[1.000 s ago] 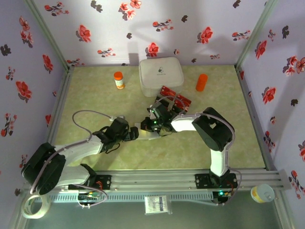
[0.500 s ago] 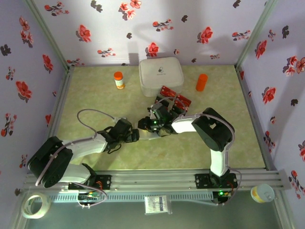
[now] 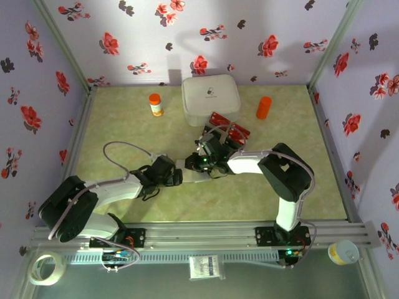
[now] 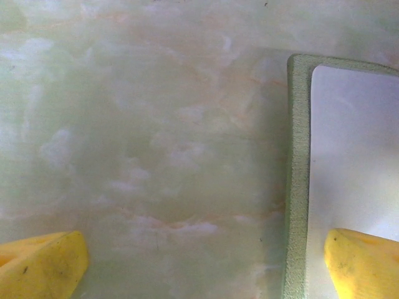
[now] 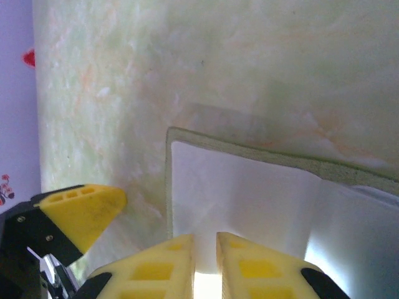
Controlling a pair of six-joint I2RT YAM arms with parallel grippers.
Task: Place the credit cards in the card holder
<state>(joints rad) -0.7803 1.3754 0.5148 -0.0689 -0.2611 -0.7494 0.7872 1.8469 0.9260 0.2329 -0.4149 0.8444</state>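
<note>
Right gripper [image 5: 204, 248] nearly closed, over card holder [image 5: 249, 193] — left gripper [image 4: 202, 265] still wide

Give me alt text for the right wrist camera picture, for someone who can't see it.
The right pincer, its two yellow fingers nearly closed, is over the pale grey inside of the open olive-green card holder on a marbled green table. At left, one yellow fingertip of the left pincer sits beside the holder's edge.

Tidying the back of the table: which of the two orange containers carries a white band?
The orange bottle left of the white box; the orange container right of that box is plain orange all over.
</note>
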